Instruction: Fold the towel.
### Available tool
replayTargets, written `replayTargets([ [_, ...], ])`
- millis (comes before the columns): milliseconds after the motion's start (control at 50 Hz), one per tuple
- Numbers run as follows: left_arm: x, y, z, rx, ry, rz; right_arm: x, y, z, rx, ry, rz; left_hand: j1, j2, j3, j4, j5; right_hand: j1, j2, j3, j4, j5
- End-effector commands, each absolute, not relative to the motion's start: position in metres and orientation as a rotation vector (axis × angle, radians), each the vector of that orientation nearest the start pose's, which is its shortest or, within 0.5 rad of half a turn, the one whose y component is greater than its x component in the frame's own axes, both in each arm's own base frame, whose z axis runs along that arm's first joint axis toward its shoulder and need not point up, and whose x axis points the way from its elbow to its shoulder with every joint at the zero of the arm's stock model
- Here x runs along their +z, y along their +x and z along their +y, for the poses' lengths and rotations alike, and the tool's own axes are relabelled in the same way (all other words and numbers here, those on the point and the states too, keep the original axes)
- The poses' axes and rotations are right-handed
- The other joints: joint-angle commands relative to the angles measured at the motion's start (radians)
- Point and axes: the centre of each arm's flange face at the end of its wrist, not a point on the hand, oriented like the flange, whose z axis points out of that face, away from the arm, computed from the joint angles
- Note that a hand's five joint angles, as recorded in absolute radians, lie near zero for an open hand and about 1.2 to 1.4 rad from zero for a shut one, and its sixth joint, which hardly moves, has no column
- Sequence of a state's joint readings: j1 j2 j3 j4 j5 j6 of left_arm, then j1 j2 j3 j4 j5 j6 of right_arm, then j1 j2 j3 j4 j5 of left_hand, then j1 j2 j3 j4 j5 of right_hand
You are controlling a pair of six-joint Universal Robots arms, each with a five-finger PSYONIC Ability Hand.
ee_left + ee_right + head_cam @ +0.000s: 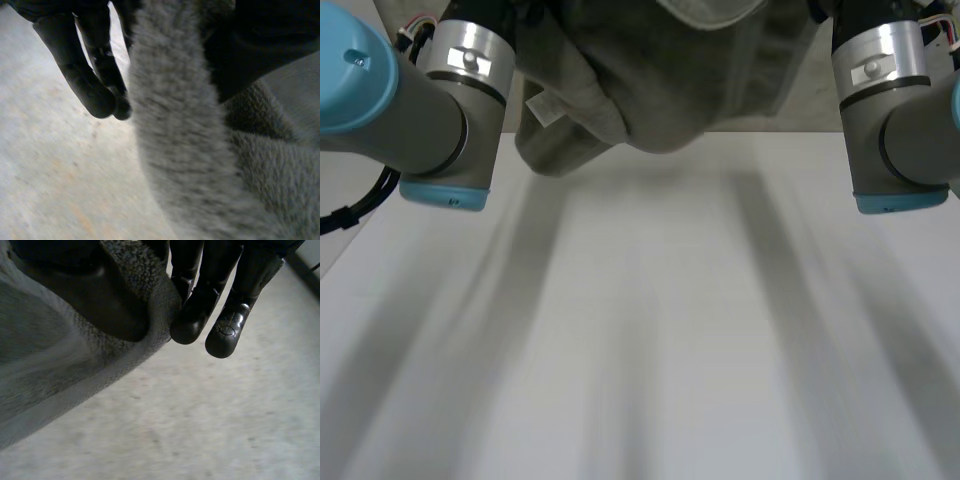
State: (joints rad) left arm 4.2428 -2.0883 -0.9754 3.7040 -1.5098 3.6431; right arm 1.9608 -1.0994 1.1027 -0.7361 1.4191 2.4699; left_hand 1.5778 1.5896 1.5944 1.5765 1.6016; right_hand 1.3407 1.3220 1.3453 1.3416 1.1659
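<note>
A grey-green towel [660, 80] hangs bunched in the air between my two arms, over the far part of the white table [650, 340]. A small white label [542, 108] shows on its left fold. In the left wrist view a thick roll of the towel [180, 150] runs between the fingers and thumb of my left hand [85, 75], which pinches it. In the right wrist view my right hand [210, 295] holds the towel's edge [145, 345], with the thumb pressed into the cloth and the fingers curled against the rim.
My left forearm [430, 110] and right forearm [895, 110] flank the hanging towel. Bare white table top stretches from under the towel to the near edge.
</note>
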Motion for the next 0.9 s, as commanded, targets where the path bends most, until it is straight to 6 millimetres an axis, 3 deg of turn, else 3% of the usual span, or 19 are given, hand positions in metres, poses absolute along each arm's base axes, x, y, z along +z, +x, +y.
replayTargets([
  [20, 0.267, -0.321, -0.329, -2.479, 0.986, 1.708, 0.284, 0.301, -0.341, -2.478, -1.208, 1.529, -0.182, -0.193, -0.198, -0.18, -0.38, 0.056, 0.074, 0.051, 0.055, 0.056],
  [40, 0.244, -0.318, -0.321, -2.394, 1.042, 1.804, 0.284, 0.301, -0.341, -2.477, -1.209, 1.53, -0.182, -0.193, -0.198, -0.18, -0.38, 0.056, 0.074, 0.051, 0.055, 0.056],
  [60, 0.223, -0.315, -0.311, -2.312, 1.106, 1.887, 0.268, 0.297, -0.337, -2.37, -1.248, 1.644, -0.182, -0.193, -0.198, -0.18, -0.38, 0.056, 0.074, 0.051, 0.055, 0.056],
  [80, 0.223, -0.315, -0.311, -2.311, 1.106, 1.888, 0.252, 0.288, -0.335, -2.267, -1.284, 1.761, -0.182, -0.193, -0.198, -0.18, -0.38, 0.056, 0.074, 0.051, 0.055, 0.056],
  [100, 0.204, -0.313, -0.301, -2.238, 1.171, 1.951, 0.252, 0.288, -0.335, -2.266, -1.285, 1.762, -0.182, -0.193, -0.198, -0.18, -0.38, 0.056, 0.074, 0.051, 0.055, 0.056],
  [120, 0.187, -0.311, -0.291, -2.17, 1.233, 2.0, 0.235, 0.276, -0.334, -2.165, -1.314, 1.872, -0.182, -0.193, -0.198, -0.18, -0.38, 0.056, 0.074, 0.051, 0.055, 0.056],
  [200, 0.164, -0.307, -0.276, -2.068, 1.353, 2.016, 0.197, 0.253, -0.324, -1.962, -1.358, 2.07, -0.182, -0.193, -0.198, -0.18, -0.38, 0.056, 0.074, 0.051, 0.055, 0.056],
  [220, 0.157, -0.307, -0.268, -2.03, 1.411, 1.998, 0.197, 0.253, -0.324, -1.962, -1.358, 2.071, -0.182, -0.193, -0.198, -0.18, -0.38, 0.056, 0.074, 0.051, 0.055, 0.056],
  [260, 0.152, -0.309, -0.262, -2.0, 1.46, 1.972, 0.181, 0.244, -0.32, -1.915, -1.346, 2.129, -0.182, -0.193, -0.198, -0.18, -0.38, 0.056, 0.074, 0.051, 0.055, 0.056],
  [300, 0.148, -0.311, -0.258, -1.981, 1.501, 1.94, 0.177, 0.238, -0.321, -1.918, -1.328, 2.151, -0.182, -0.193, -0.198, -0.18, -0.38, 0.056, 0.074, 0.051, 0.055, 0.056],
  [380, 0.142, -0.314, -0.254, -1.938, 1.559, 1.88, 0.18, 0.222, -0.33, -1.982, -1.266, 2.193, -0.182, -0.193, -0.198, -0.18, -0.38, 0.056, 0.074, 0.051, 0.055, 0.056],
  [420, 0.143, -0.315, -0.254, -1.939, 1.562, 1.871, 0.193, 0.206, -0.337, -2.059, -1.186, 2.234, -0.213, -0.225, -0.23, -0.212, -0.412, 0.056, 0.074, 0.051, 0.055, 0.056],
  [520, 0.149, -0.316, -0.254, -1.967, 1.543, 1.859, 0.2, 0.19, -0.342, -2.091, -1.082, 2.29, -0.536, -0.548, -0.553, -0.535, -0.735, 0.056, 0.074, 0.051, 0.055, 0.056],
  [560, 0.149, -0.317, -0.254, -1.972, 1.537, 1.858, 0.2, 0.186, -0.344, -2.09, -1.056, 2.305, -0.697, -0.709, -0.714, -0.696, -0.896, 0.056, 0.074, 0.051, 0.055, 0.056],
  [660, 0.149, -0.319, -0.248, -1.976, 1.553, 1.867, 0.196, 0.177, -0.347, -2.067, -0.985, 2.342, -0.798, -0.809, -0.814, -0.796, -0.996, 0.056, 0.074, 0.051, 0.055, 0.056],
  [900, 0.136, -0.31, -0.246, -1.899, 1.518, 1.92, 0.195, 0.168, -0.352, -2.074, -0.954, 2.367, -0.798, -0.81, -0.814, -0.796, -0.996, 0.056, 0.074, 0.051, 0.055, 0.056],
])
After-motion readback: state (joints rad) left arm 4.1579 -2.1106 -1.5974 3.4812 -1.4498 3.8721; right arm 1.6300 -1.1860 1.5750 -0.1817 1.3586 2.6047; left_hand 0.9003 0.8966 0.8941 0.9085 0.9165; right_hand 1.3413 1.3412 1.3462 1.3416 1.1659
